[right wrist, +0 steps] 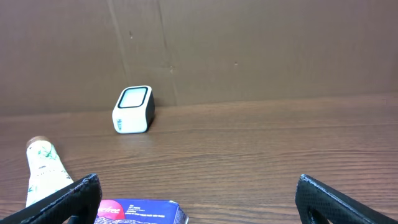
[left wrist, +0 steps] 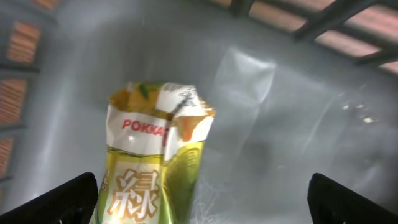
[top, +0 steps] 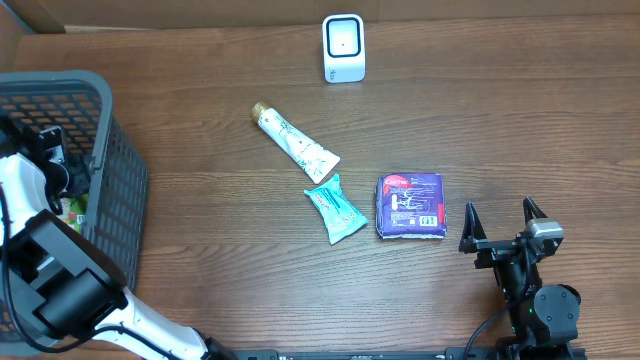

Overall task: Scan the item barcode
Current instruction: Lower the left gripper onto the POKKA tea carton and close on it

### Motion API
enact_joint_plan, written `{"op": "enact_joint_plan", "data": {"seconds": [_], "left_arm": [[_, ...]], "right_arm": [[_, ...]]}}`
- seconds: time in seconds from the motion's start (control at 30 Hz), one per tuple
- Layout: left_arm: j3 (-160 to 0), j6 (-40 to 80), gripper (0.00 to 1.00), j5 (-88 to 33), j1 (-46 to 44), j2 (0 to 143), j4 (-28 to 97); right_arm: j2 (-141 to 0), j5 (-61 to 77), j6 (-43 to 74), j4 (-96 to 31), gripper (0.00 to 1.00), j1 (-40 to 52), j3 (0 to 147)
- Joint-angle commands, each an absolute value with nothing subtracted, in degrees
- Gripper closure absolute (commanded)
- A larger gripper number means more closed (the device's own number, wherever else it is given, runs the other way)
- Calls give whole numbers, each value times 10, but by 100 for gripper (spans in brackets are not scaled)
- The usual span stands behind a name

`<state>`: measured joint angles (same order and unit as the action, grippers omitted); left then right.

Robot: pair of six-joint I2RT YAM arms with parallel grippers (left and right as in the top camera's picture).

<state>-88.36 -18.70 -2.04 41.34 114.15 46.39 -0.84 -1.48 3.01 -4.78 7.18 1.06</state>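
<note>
Over at 9 o'clock inside the basket (top: 125,200), my left gripper (left wrist: 202,190) hangs wide open over a drink carton (left wrist: 152,168); right gripper (top: 498,210) is wide open too at 5 o'clock.

A dark brown wooden table (top: 500,110) fills nearly the whole overhead view, its grain running from left to right in long fine streaks. Light falls softly and evenly on it, with a faint paler sheen across the middle and upper part of the frame and only short shadows. In the right wrist view the tabletop takes the lower half of the frame and meets a plain brown wall (right wrist: 280,50) of cardboard-like board in the upper half. The wall is matt, marked by a few vertical creases left of centre.
</note>
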Motion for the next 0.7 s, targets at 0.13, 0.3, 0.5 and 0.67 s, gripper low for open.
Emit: {"op": "enact_joint_plan", "data": {"seconds": [0.13,0.3,0.5,0.67], "left_arm": [[-875,-202,1,-9,427,1156,472],[-875,-213,1,-6,441,1157,494],[-875,-225,3,-4,462,1158,537],[-875,-225,8,-4,464,1158,539]], "right_arm": [[-2,-12,34,-46,0,75,4],[-2,-12,34,-46,0,75,4],[-2,-12,34,-46,0,75,4],[-2,-12,34,-46,0,75,4]]}}
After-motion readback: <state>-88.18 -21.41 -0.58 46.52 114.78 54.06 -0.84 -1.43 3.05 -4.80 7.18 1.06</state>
